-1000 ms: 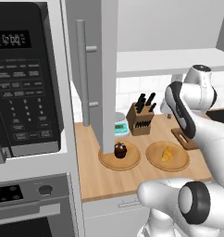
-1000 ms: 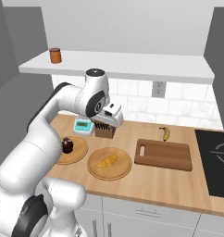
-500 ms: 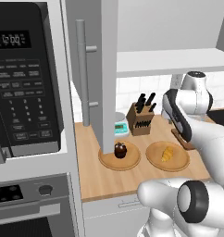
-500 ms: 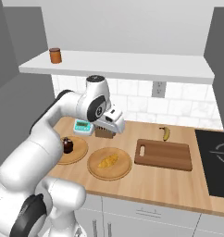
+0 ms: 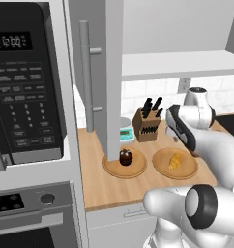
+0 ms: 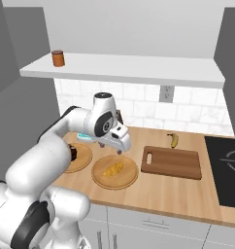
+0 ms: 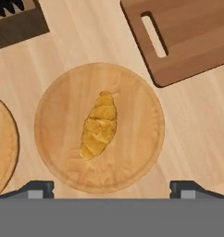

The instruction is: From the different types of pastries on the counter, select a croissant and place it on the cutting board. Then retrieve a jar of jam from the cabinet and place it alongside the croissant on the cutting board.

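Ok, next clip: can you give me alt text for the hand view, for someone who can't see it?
Looking straight down, a golden croissant lies in the middle of a round wooden plate on the light wooden counter. The cutting board's handle end sits at upper right and a knife block at upper left; the fingers stand wide apart at the bottom.

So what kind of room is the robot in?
It looks like a kitchen. There is a black microwave built into the wall, a knife block on the wooden counter, and a croissant lying on a round wooden plate.
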### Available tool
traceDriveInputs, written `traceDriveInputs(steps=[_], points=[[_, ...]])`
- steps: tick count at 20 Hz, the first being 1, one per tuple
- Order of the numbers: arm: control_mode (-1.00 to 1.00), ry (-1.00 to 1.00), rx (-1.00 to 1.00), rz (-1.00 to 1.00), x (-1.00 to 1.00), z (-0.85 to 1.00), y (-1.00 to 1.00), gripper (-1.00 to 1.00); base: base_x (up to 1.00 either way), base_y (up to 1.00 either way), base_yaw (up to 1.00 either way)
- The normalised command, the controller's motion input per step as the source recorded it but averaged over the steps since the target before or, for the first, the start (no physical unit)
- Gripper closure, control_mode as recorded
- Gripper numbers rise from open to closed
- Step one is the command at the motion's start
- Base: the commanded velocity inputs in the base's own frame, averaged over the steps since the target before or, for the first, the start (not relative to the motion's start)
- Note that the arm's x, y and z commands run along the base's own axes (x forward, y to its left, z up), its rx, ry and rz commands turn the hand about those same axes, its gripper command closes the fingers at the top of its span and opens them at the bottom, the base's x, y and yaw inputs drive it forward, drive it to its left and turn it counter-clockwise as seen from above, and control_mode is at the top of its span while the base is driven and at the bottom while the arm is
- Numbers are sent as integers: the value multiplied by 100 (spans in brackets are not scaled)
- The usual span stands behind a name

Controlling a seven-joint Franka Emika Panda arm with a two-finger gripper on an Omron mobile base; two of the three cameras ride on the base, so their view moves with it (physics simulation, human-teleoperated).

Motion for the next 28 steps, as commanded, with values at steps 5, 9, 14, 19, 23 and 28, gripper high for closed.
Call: traceDriveInputs(steps=[5, 9, 14, 19, 23, 28], points=[[-100, 10, 0, 0, 0, -59, 0, -100, 0, 0, 0], [-100, -1, 0, -2, 15, -26, 0, -100, 0, 0, 0], [-100, -11, 0, -4, 23, -14, 0, -100, 0, 0, 0], [-100, -6, 0, -2, 8, -18, 0, -100, 0, 0, 0], [-100, 11, 0, 0, 0, -28, 0, -100, 0, 0, 0], [-100, 11, 0, 0, 0, -27, 0, -100, 0, 0, 0]])
